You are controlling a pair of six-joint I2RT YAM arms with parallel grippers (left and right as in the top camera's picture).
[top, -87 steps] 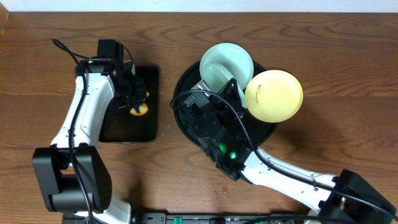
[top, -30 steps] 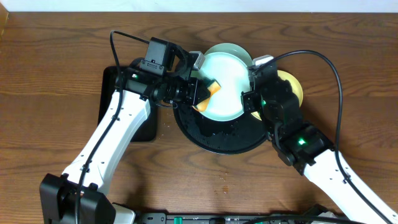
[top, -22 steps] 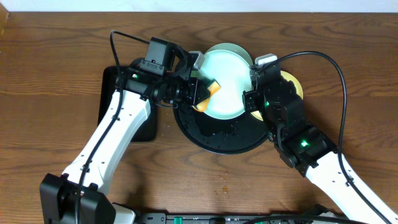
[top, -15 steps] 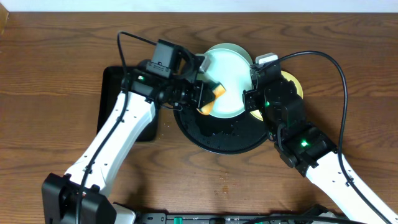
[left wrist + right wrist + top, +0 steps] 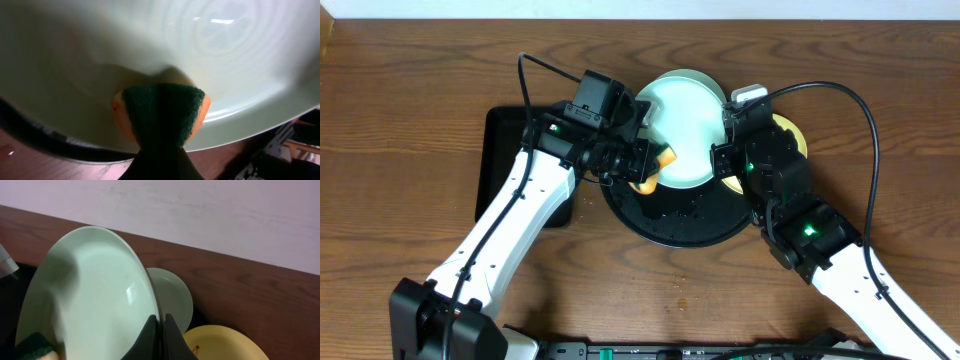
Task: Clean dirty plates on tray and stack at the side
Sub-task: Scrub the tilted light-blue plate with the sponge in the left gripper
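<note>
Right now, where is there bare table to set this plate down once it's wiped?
Widest bare wood lies right of the yellow plate, out toward the table's right side. A second patch lies left of the rectangular tray. Crowded: the round tray, with the held plate tilted over it and another mint plate behind.

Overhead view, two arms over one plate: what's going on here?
The right gripper pinches the rim of a mint plate, holding it tilted up over the round black tray. The left gripper, shut on an orange sponge with a green scouring face, presses it against the plate's inner surface, so wiping looks under way. A second mint plate lies behind it and a yellow plate lies by the right arm; neither is stacked aside yet.
</note>
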